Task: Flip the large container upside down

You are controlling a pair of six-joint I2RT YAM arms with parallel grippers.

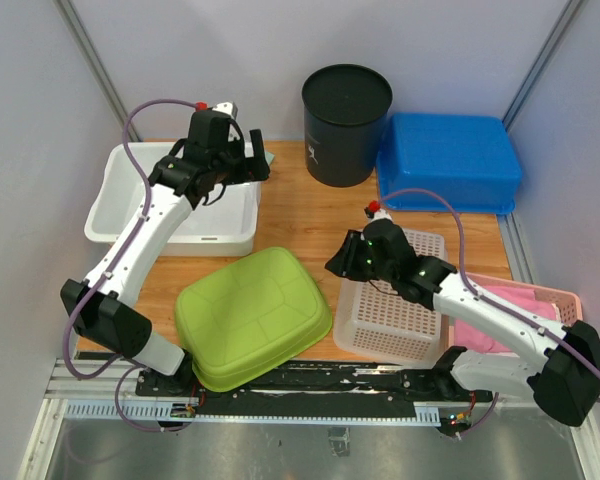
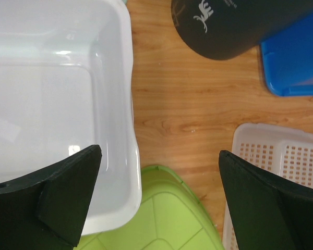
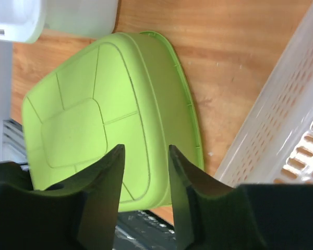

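The large green container [image 1: 252,315] lies bottom-up on the desk [image 1: 310,215], so the left hand [image 2: 159,153] and right hand [image 3: 146,151] hover released and empty.

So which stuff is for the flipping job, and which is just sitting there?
For the job: green container, already bottom-up.

Just lying about: white tub, black bin, blue container, white perforated basket, pink basket.
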